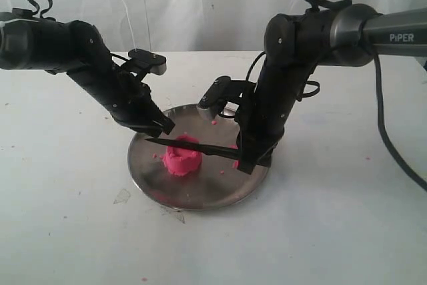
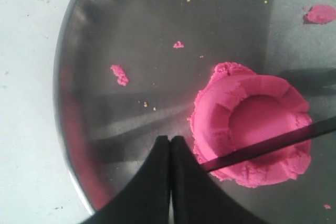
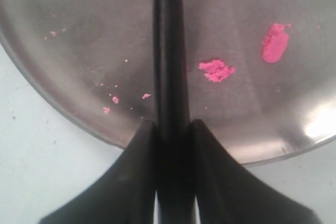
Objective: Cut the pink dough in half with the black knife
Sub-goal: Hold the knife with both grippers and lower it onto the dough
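The pink dough is one round mound with a crimped rim, left of centre on the steel plate. My right gripper is shut on the handle of the black knife. Its blade reaches left across the top of the mound. In the right wrist view the knife handle runs straight out from the right gripper. My left gripper is shut with nothing between its fingers, just above the knife's tip. The left wrist view shows the left gripper beside the dough, with the blade lying over it.
Small pink crumbs and flatter smears dot the plate. The plate stands on a white table with a white curtain behind. A cable hangs from the right arm at the right edge.
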Available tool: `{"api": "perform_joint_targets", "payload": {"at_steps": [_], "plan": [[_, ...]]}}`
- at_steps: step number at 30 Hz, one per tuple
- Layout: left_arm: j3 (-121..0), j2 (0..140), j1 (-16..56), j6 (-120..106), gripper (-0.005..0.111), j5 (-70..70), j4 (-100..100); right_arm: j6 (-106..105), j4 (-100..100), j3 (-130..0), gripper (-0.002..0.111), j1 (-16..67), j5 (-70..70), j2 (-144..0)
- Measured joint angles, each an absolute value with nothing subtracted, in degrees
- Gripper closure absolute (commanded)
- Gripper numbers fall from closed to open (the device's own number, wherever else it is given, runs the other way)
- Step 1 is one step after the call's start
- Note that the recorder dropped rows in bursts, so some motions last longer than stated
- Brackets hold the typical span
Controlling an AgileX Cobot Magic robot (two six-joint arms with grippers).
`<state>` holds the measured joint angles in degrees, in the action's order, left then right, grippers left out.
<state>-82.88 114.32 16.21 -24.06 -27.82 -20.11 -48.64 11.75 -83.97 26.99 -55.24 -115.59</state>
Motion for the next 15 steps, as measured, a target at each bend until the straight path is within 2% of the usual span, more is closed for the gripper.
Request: {"api": "perform_joint_targets", "payload": {"at_steps": [15], "plan": [[-82.9, 114.5, 16.2, -24.1, 0.107, -27.9, -20.1, -46.5, 8.5, -84.0, 0.108, 27.0, -53.1, -115.6]]}}
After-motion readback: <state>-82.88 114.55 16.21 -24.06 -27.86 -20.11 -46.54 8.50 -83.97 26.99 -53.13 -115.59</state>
